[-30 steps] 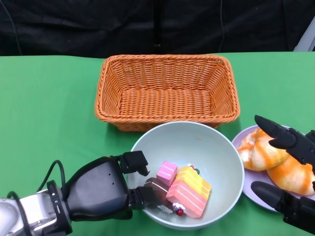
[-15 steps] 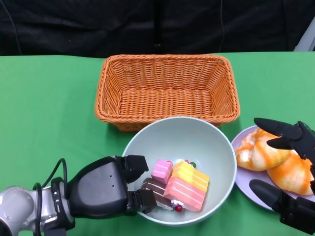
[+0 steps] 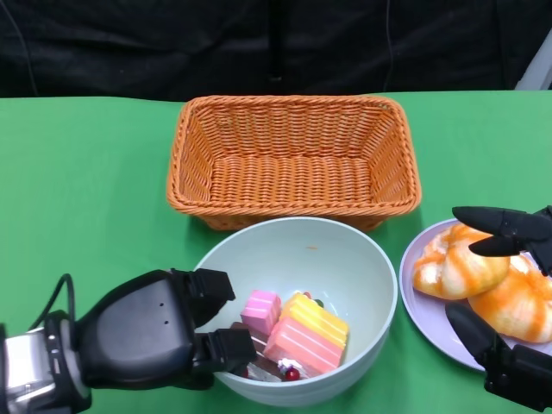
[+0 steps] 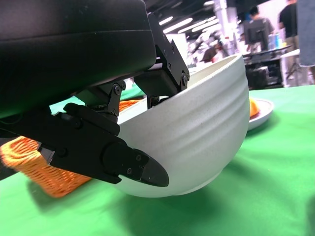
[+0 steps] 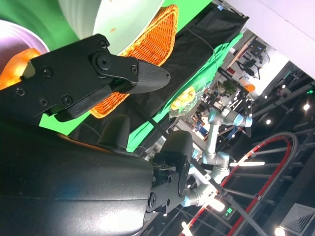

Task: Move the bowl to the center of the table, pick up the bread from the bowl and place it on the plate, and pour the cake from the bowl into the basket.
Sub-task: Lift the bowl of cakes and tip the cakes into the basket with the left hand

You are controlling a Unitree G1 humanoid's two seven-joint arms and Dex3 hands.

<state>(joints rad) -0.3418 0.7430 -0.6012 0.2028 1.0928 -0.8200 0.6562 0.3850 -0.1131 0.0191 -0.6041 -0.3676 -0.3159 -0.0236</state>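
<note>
Pale green ceramic bowl [image 3: 297,310] sits at the near middle of the green bench [image 3: 86,181], just in front of the orange woven wicker basket [image 3: 293,159]. My left hand [image 3: 151,332] grips its near-left rim, fingers [image 3: 226,349] hooked over the edge, thumb under the outer wall per the left wrist view. Over the past second the bowl has slid left and toward me, away from the lilac round plate [image 3: 431,297]; a gap of bench now shows between the two. In the left wrist view the bowl looks tilted, its far side lifted, though I cannot tell whether it has left the bench.

Contents: pink-and-yellow layered toy cake slices [image 3: 297,332], bunched on the near side against my fingers.

Two orange-glazed bread rolls [image 3: 483,285] lie on the plate near the right edge. My right hand [image 3: 509,293] hovers over them, fingers spread apart, holding nothing.

Judgement: bread step looks done; bowl is in hand for the pour. The basket's near wall stands higher than the bowl's base, so a lift comes first.
</note>
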